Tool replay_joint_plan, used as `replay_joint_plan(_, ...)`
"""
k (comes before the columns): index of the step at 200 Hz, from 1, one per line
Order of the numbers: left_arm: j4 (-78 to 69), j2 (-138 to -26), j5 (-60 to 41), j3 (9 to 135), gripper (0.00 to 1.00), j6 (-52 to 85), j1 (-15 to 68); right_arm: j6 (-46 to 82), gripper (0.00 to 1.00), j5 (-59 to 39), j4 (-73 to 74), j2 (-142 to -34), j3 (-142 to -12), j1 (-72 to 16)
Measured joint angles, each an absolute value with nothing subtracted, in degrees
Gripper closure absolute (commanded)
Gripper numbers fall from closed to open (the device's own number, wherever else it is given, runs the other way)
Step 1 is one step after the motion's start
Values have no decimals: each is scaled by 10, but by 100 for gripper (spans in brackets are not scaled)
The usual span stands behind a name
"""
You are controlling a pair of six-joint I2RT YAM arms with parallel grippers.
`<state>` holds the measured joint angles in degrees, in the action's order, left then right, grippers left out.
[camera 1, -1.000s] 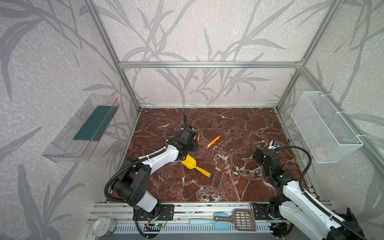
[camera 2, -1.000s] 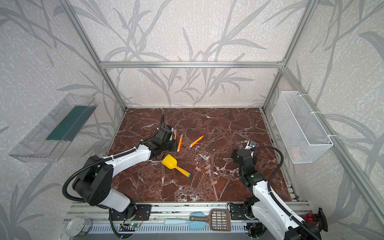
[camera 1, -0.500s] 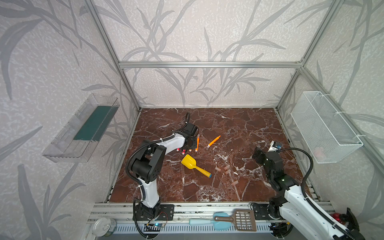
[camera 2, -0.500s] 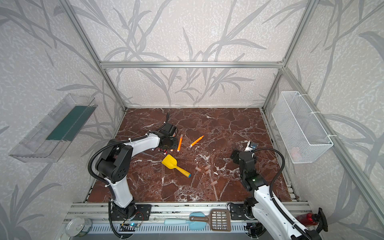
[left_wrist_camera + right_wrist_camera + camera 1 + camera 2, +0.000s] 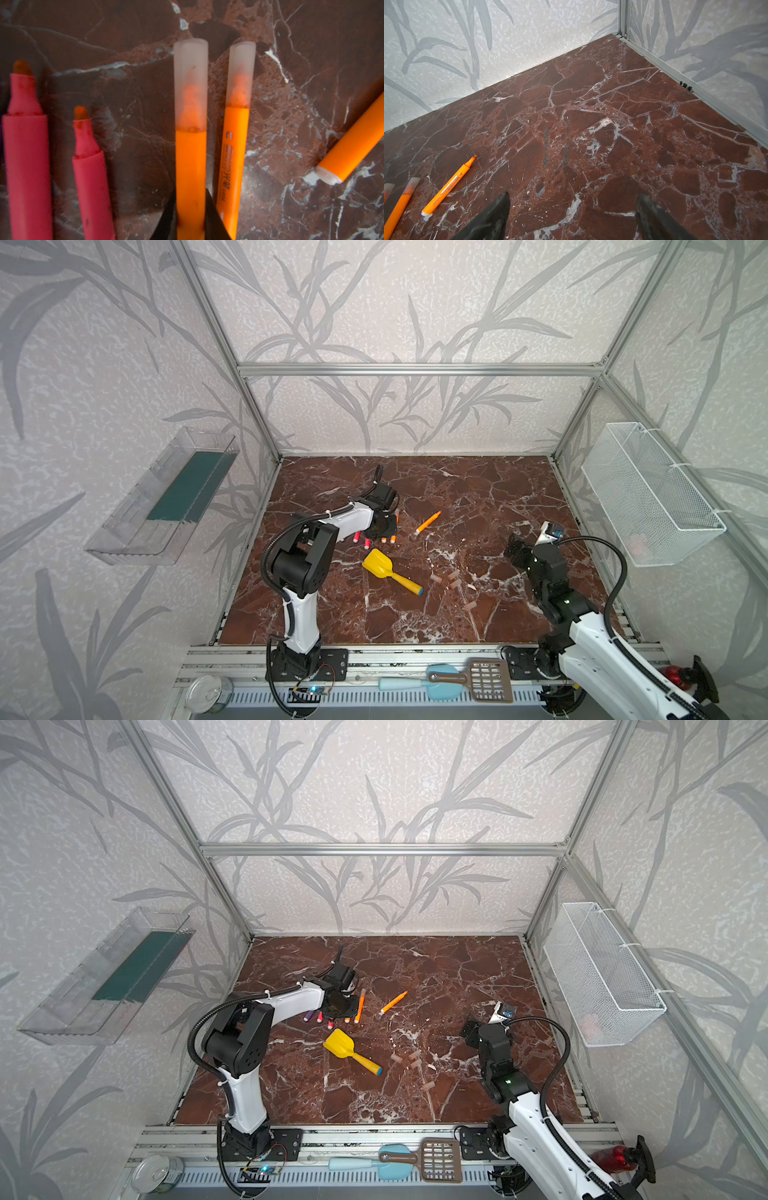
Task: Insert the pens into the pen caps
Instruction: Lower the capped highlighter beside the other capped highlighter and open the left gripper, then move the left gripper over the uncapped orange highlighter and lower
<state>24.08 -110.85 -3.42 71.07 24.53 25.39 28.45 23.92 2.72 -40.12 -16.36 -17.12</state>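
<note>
Left end effector (image 5: 191, 194) is clenched on a capped orange pen (image 5: 190, 162), with its fingers (image 5: 168, 224) against both barrel sides. The left wrist view cuts off the pen's butt end, and whether the pen rests on the desk (image 5: 457, 977) cannot be told. In both top views the wrist covers most of it. Long axis runs near to far, cap toward the back wall (image 5: 374, 898), parallel to the second capped orange pen (image 5: 359, 1006) just beside it. Right end effector (image 5: 573, 196) stands released above the desk.
</note>
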Motion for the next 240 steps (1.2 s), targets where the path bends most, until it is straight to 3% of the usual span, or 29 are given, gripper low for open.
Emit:
replay_joint_plan(75, 213, -1072, -51, 664, 65, 237, 254, 284, 8, 239, 29, -396, -159, -171)
replay_joint_plan(161, 49, -879, -72, 509, 58, 211, 263, 284, 8, 235, 32, -389, -155, -171)
replay_joint_plan(205, -3, -917, -74, 537, 59, 216, 281, 284, 8, 235, 33, -389, -153, -171)
replay_joint_plan(240, -7, -1022, -100, 649, 59, 206, 295, 284, 8, 235, 35, -389, -152, -171)
